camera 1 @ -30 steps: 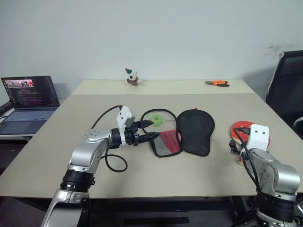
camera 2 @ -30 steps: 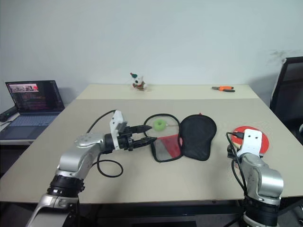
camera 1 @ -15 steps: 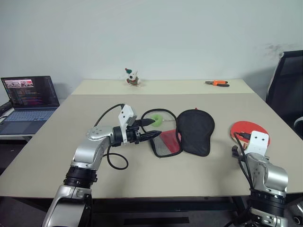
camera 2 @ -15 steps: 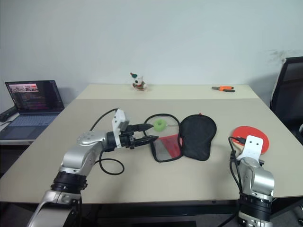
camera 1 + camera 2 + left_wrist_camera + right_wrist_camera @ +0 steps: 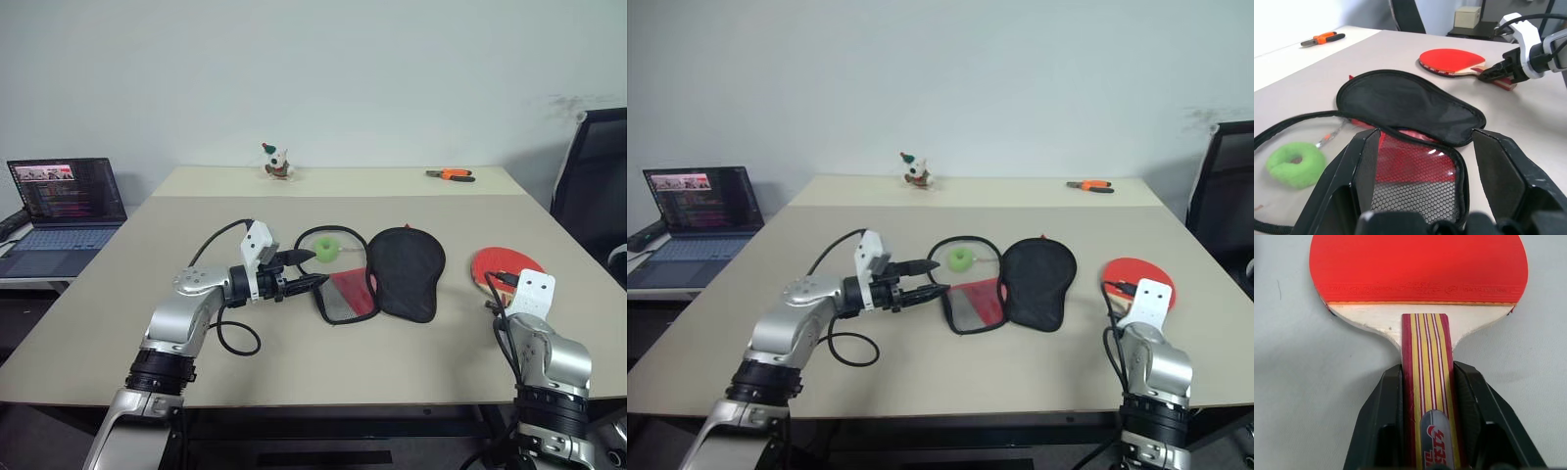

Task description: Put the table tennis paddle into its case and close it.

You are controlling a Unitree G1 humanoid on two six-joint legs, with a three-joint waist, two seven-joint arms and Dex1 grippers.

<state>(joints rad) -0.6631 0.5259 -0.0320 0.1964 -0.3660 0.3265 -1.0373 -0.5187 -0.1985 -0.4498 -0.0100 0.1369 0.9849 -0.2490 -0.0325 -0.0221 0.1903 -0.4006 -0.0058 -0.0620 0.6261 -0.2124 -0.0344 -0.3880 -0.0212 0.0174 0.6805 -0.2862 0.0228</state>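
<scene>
The table tennis paddle [image 5: 1418, 269] lies flat on the table at the right, red face up, with its striped wooden handle toward me. My right gripper [image 5: 1427, 374] is shut on that handle, one black finger pressed on each side. The case [image 5: 404, 269] lies unzipped mid-table, its black flap folded to the right and the red mesh side [image 5: 1410, 171] exposed, with a green zipper tag [image 5: 325, 249] next to it. My left gripper [image 5: 321, 267] stands open at the case's left edge, level, holding nothing.
An open laptop [image 5: 59, 201] sits on a side table to the left. A small toy figure [image 5: 275, 163] and orange pliers [image 5: 450, 173] rest near the far edge. A black chair [image 5: 593, 186] stands at the right. A black cable [image 5: 235, 338] loops under the left arm.
My right arm has sunk and shifted a little left, onto the paddle's handle. The left arm and the case have stayed put.
</scene>
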